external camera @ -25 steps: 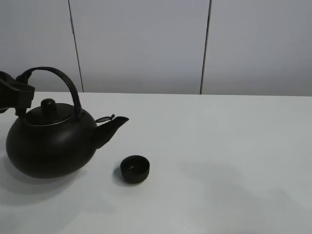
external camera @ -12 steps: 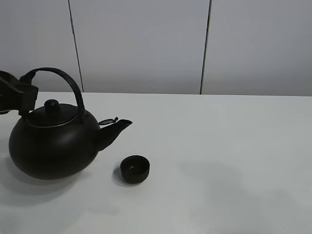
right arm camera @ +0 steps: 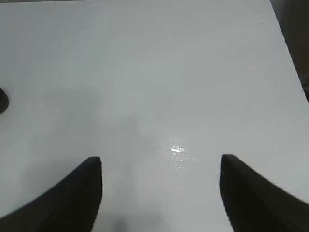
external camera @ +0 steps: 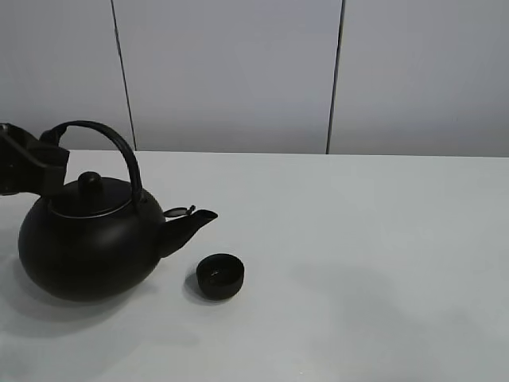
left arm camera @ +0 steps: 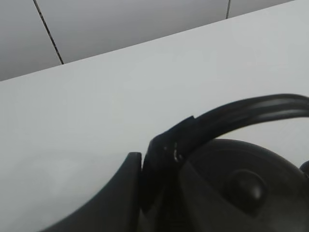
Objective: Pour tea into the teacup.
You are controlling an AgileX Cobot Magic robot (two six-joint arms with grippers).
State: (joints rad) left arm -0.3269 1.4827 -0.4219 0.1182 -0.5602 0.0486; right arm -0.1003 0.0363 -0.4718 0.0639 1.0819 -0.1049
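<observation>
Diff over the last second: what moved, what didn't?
The kettle shifted slightly right and down, and its spout dipped toward the teacup. The left pincer moved with it, shut on the handle throughout. The teacup stayed put. Nothing was let go.

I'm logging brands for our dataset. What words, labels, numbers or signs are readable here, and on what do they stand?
None: no word, label, brand, number or sign shows on the kettle, the teacup, the table or the wall in any view.
</observation>
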